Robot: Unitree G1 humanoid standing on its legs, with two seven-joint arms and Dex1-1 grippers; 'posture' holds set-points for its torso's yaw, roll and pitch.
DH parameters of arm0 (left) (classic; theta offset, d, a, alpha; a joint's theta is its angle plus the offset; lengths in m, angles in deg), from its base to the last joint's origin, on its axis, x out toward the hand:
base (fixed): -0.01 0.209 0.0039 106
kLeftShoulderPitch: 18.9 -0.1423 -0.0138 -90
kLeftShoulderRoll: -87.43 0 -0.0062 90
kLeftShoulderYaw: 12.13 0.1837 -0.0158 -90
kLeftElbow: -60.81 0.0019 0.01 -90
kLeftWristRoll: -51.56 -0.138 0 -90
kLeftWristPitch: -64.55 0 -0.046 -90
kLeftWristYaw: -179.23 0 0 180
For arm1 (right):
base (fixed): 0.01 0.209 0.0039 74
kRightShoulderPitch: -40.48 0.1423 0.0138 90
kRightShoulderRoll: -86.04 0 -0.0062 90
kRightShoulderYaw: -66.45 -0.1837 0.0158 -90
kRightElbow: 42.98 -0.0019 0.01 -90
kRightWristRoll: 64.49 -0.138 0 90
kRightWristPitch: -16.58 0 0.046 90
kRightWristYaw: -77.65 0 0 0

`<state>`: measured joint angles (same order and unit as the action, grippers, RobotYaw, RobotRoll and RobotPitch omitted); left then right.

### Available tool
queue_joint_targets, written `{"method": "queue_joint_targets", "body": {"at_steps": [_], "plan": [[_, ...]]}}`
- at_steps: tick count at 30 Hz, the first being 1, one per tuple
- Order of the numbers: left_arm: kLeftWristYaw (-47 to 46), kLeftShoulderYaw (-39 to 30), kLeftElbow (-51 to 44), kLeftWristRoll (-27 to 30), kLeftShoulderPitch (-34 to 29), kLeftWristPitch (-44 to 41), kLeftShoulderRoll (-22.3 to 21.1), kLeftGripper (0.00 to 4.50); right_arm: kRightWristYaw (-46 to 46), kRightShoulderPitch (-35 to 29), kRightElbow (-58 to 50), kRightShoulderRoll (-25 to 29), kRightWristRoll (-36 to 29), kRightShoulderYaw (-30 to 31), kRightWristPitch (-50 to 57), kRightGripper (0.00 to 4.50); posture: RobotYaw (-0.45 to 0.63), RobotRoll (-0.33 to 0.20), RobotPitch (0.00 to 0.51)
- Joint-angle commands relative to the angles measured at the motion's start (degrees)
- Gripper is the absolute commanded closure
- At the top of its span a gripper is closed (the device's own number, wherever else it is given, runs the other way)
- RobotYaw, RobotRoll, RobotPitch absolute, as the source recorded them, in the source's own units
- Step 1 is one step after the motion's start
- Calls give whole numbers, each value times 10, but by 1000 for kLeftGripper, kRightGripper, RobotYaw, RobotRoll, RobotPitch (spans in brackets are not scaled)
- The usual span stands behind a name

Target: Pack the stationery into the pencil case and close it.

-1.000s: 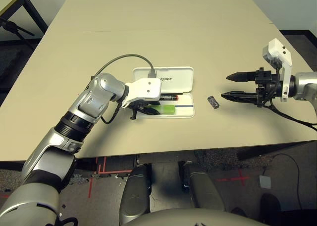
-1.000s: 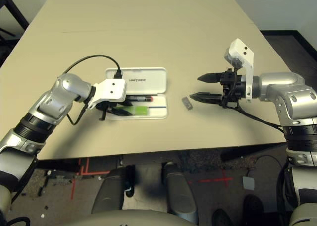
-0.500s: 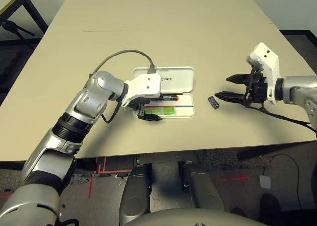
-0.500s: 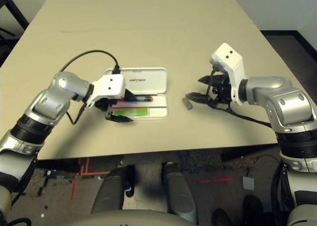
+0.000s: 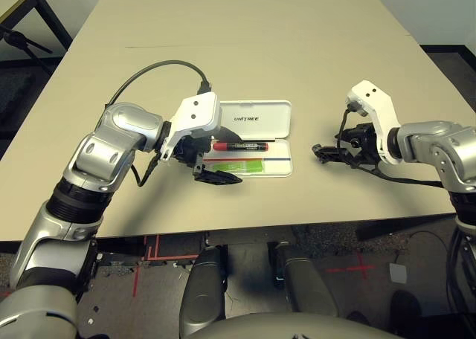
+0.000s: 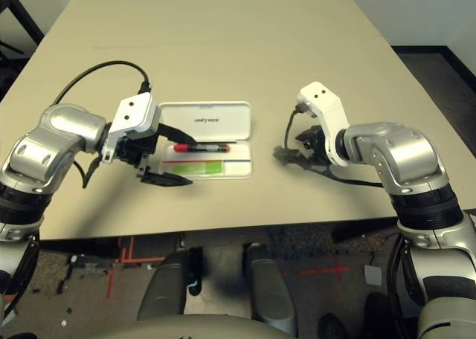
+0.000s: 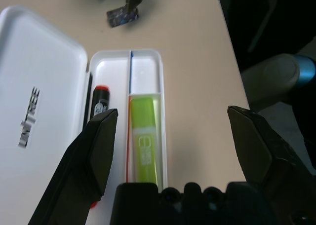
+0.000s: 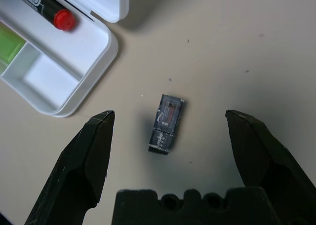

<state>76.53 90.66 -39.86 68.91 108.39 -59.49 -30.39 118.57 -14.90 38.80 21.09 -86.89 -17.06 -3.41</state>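
Head views: the case (image 5: 256,134) is lying open on the bench (image 5: 245,49), marker (image 5: 239,145) and highlighter (image 5: 239,165) inside. Left wrist: left claw (image 7: 173,136) is gaping wide, empty. Right wrist: right claw (image 8: 170,136) is straddling the block (image 8: 166,123), wide, probably for grasping.

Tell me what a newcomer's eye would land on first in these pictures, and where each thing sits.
The open white pencil case in the middle of the tan table draws the eye first, with a red marker and a green stick already lying in its tray. To its right, a small dark block lies alone on the table, framed between the open fingers of the right gripper. The left gripper, also open, hovers at the case's left end.
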Motion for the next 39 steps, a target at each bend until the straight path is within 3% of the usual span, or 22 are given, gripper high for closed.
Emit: {"method": "queue_joint_targets", "body": {"at_steps": [1,10,11,13,22,23,30,39], "plan": [[-3,-14,-15,15,-12,-2,-14,32,-14,-5,12,-9,8,17,6,0,44,0,175],[-6,-24,-34,32,-40,-5,-41,32,-11,-8,10,10,18,49,0,0,56,0,178],[-8,-26,-32,33,-39,-5,-42,10,-10,-9,12,11,18,53,-1,181,58,0,179],[-11,-28,-31,33,-40,-4,-45,0,-10,-11,15,11,17,55,-1,652,64,0,183],[-21,-38,-36,42,-54,-6,-57,0,3,-1,18,18,14,60,0,4127,74,0,190],[-21,-38,-37,42,-55,-6,-57,0,7,1,18,21,15,63,-4,4276,75,0,189],[-26,-37,-36,43,-58,-4,-57,0,56,16,15,50,13,76,-51,4276,71,0,188],[-25,-38,-29,44,-55,1,-59,0,229,14,28,102,5,75,-211,4276,72,0,189]]}}
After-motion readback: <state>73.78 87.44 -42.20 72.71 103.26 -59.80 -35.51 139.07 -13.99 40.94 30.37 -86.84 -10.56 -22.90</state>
